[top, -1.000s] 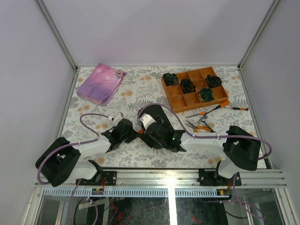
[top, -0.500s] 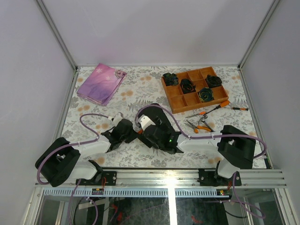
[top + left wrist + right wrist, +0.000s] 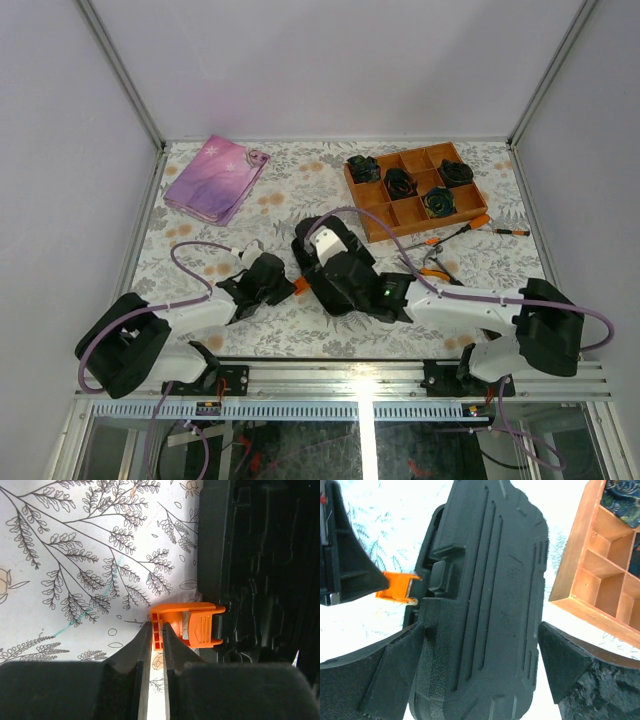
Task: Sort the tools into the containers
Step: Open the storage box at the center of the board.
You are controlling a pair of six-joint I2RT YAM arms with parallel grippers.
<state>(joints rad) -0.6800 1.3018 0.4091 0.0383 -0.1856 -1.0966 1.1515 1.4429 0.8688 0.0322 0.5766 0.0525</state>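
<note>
Case [image 3: 485,605]: I'd brace it so it can't slide.
Tab [image 3: 187,627]: left fingers [image 3: 131,656] clenched on it; pull level.
Right fingers [image 3: 565,672]: spread wide astride the case, gripping nothing.

— What colour is the table [image 3: 290,190]?
— White, printed with grey-black leafy sprigs and pale orange flowers.
— And the case [image 3: 485,605]?
— Matt black all over, with a pattern of raised lines on the lid. Its tab [image 3: 187,627] is bright orange.
— The tray [image 3: 413,160]?
— Orange-brown wood. The bundles [image 3: 400,182] in it are black with a dark green tinge.
— The pouch [image 3: 215,178]?
— Pink shading into purple, with pale streaks.
— The tools [image 3: 478,221]?
— Orange-and-black handles, silvery metal.
— The arms [image 3: 200,312]?
— White and black, with lilac cables [image 3: 190,250].
</note>
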